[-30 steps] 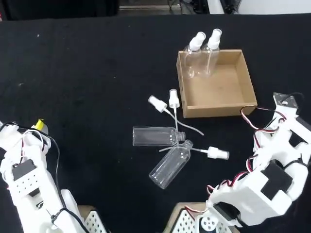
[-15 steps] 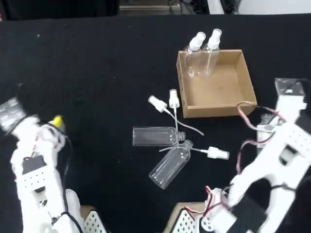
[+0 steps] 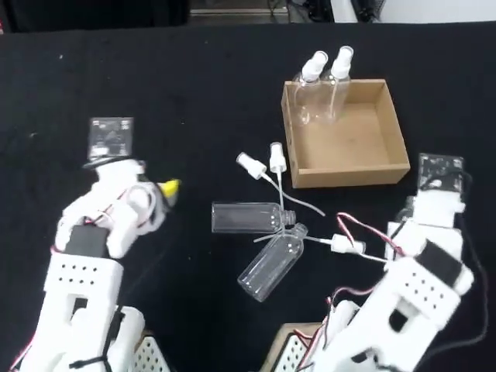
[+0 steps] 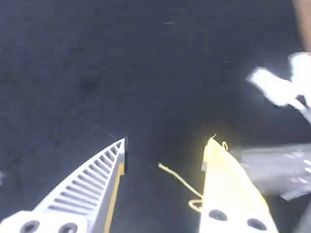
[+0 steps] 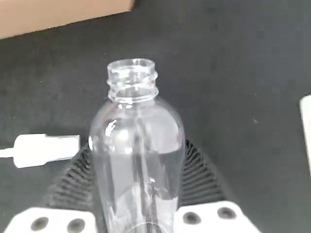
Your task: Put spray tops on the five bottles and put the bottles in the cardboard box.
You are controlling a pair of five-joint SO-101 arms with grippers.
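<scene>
The right gripper point(image 5: 138, 148) is clamped on a clear, uncapped bottle point(image 5: 132, 111) near the cardboard box point(image 3: 397, 132). The left gripper point(image 4: 165, 141) hangs with fingers apart over the black table point(image 3: 155, 77).

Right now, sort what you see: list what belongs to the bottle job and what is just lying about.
Job: cardboard box; two capped bottles in it; two open bottles lying outside it; a third open bottle in the right claw; three loose spray tops.
Lying about: black table cover; dark gear behind the table's far edge.
</scene>
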